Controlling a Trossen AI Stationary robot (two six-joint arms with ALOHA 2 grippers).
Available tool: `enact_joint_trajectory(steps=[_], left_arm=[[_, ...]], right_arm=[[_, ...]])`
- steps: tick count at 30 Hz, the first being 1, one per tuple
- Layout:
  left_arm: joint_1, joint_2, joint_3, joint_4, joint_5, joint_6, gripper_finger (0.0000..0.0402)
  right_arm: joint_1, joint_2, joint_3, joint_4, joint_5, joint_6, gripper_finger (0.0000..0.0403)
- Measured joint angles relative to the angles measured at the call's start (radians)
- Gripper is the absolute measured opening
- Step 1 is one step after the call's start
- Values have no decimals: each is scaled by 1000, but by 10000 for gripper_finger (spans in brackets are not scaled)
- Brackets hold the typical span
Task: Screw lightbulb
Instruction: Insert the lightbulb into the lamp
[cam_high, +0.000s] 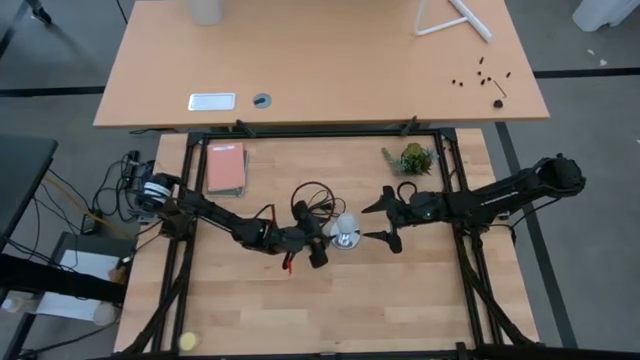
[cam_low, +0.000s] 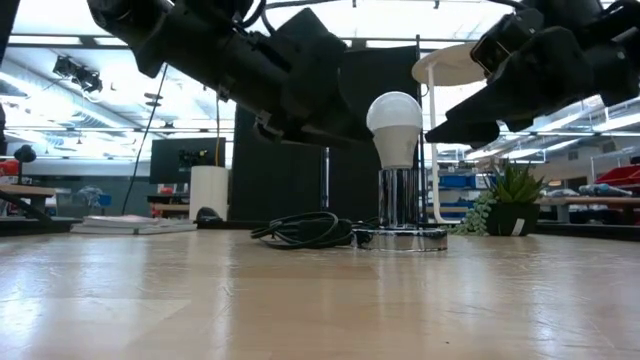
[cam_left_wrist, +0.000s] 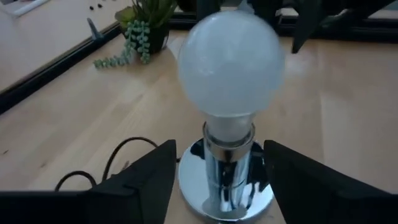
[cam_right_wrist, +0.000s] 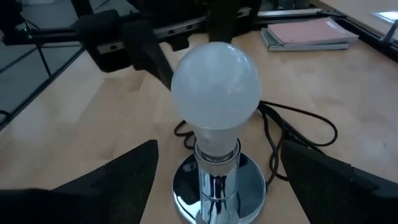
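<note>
Light wooden tabletop (cam_high: 330, 300) fills the black-framed work area, with a second, longer desk (cam_high: 320, 60) butted against its far edge. Both dark arms reach in toward the middle of the table from opposite sides.

Left gripper (cam_high: 316, 233) sits just beside the lamp base on its left side, its fingers (cam_left_wrist: 134, 183) partly open and closing, one on each side of the chrome stem without touching it. Right gripper (cam_high: 386, 222) waits on the opposite side, a little farther off, its jaws spread open and holding nothing; its fingers (cam_right_wrist: 118, 171) flank the base in the right wrist view.

A pink book (cam_high: 226, 167) lies flat near the far left corner of the table, and a small potted plant (cam_high: 413, 158) stands toward the far right. A black cord (cam_low: 305, 230) lies coiled on the wood just left of the base.

The chrome socket (cam_low: 401, 205), an upright tube on a round mirrored disc, stands near the table's centre. The lightbulb (cam_low: 395, 127) stands upright in the top of that socket, between the two grippers, with neither one touching it.
</note>
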Motion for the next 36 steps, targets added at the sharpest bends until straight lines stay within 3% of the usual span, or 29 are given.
enact_joint_trajectory(steps=[6,13,24,30,36], left_arm=[[21,0,0,-11,4,31,222],[33,30,-36,75,101,40,194],[44,28,-79,174,127,47,155],[45,27,-78,195,127,64,151],[51,27,-78,216,126,70,151]], right_arm=[[-22,17,0,0,0,-54,337],[-50,49,0,27,-39,-80,270],[-50,50,0,67,-46,-93,182],[-50,50,0,68,-46,-55,184],[-47,50,0,67,-102,-33,238]])
